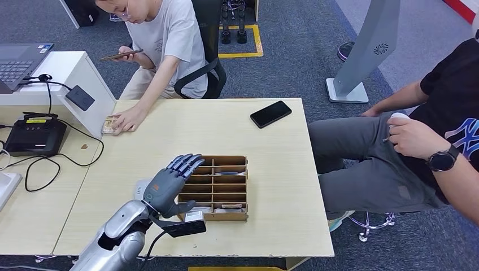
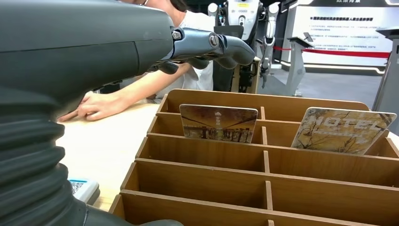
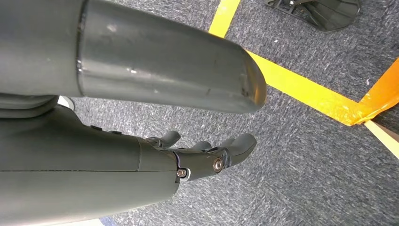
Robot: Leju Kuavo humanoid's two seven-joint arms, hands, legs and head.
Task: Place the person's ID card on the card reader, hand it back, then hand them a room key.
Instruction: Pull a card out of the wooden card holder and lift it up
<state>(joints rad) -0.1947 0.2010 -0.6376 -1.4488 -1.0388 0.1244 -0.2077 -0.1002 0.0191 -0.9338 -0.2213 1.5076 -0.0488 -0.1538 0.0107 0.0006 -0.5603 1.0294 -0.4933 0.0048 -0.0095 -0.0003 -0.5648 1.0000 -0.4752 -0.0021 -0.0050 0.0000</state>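
Observation:
My left hand [image 1: 172, 183] hovers over the near left corner of the wooden card box [image 1: 240, 189], fingers stretched forward and apart, holding nothing. Two patterned hotel key cards [image 2: 219, 123] [image 2: 341, 131] stand upright in the box's far compartments. A small white device with a QR label [image 2: 83, 188] lies on the table beside the box, under my wrist. At the table's far left, the seated person's hand [image 1: 129, 118] rests on a patterned card [image 1: 108, 125]. My right hand [image 3: 207, 153] hangs over the carpet, holding nothing.
A black phone [image 1: 271, 114] lies at the far side of the table [image 1: 282, 226]. A black terminal [image 1: 35, 137] with cables sits on the side desk to the left, a laptop [image 1: 20, 59] behind it. A second person [image 1: 429, 147] sits to the right.

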